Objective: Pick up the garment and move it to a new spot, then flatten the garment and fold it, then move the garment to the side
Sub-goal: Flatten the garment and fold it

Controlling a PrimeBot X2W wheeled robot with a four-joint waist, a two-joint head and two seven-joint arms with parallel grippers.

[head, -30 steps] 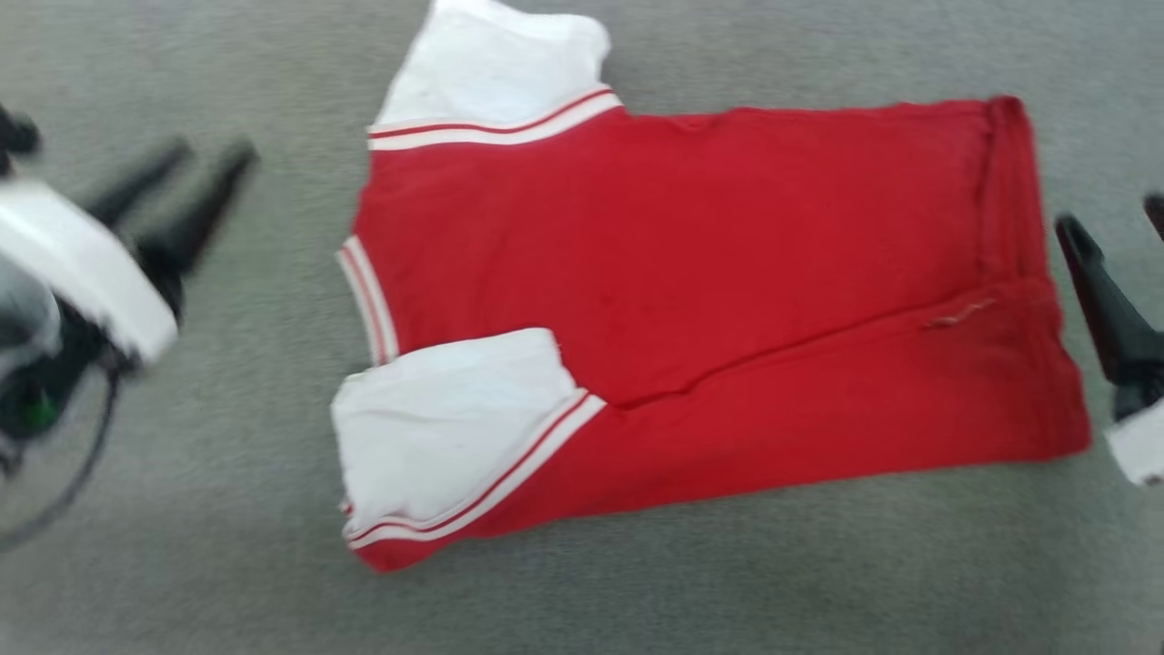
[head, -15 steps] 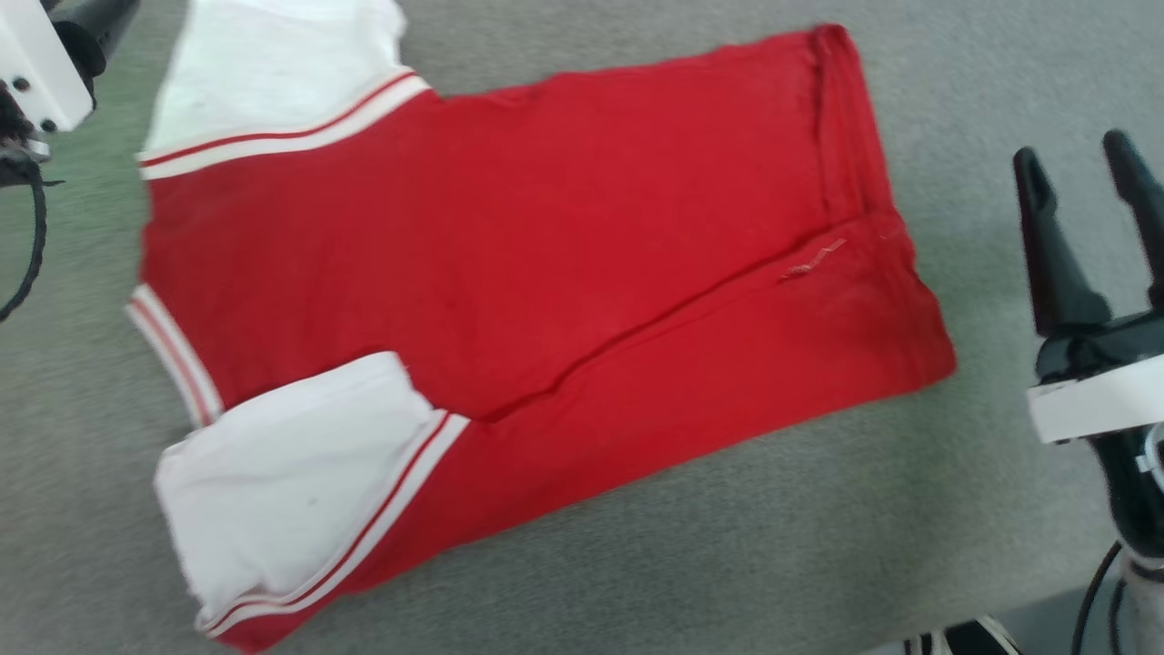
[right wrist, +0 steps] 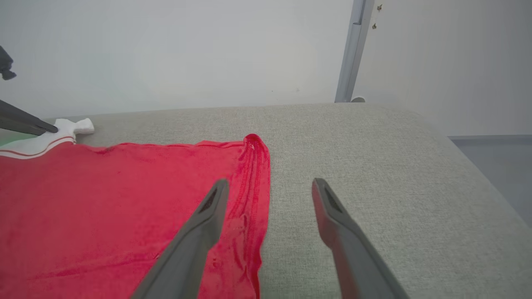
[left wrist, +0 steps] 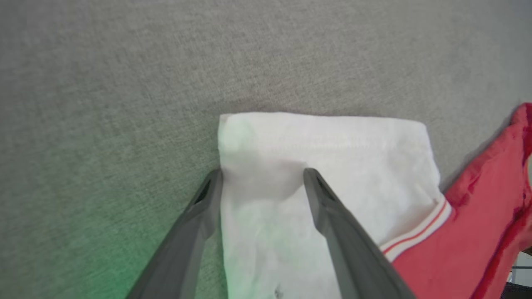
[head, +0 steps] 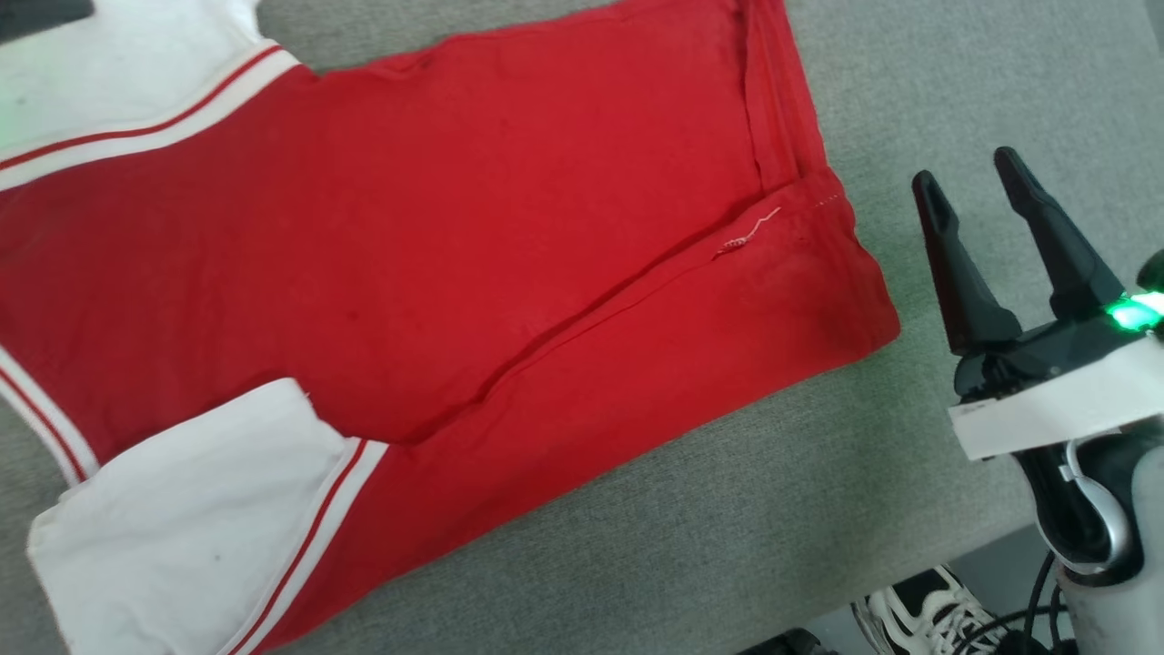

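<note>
Fabric fold, judged to be part done: one long side of the garment [head: 455, 227] already lies turned over onto the body.

To do the next fold well:
- Each gripper should pinch every layer at its own end.
- Lift low.
- Carry both ends in step, so the crease runs straight and the sleeve does not trail.

Left gripper [left wrist: 262, 172]: fingers spread wide, nothing held. One finger is over the edge of the white sleeve [left wrist: 324, 145], the other over its middle. Cannot tell whether the tips touch the cloth. Red body runs off to this gripper's right.

Right gripper [head: 964, 168]: jaws equally wide apart, empty, over bare grey upholstery [head: 727, 546]. The garment's hem end lies just beside it on its left, not gripped. It needs to shift left before closing.

Garment lies spread flat between the two grippers. Behind the right gripper, past the pad's near edge, is a person's shoe [head: 918, 609].
</note>
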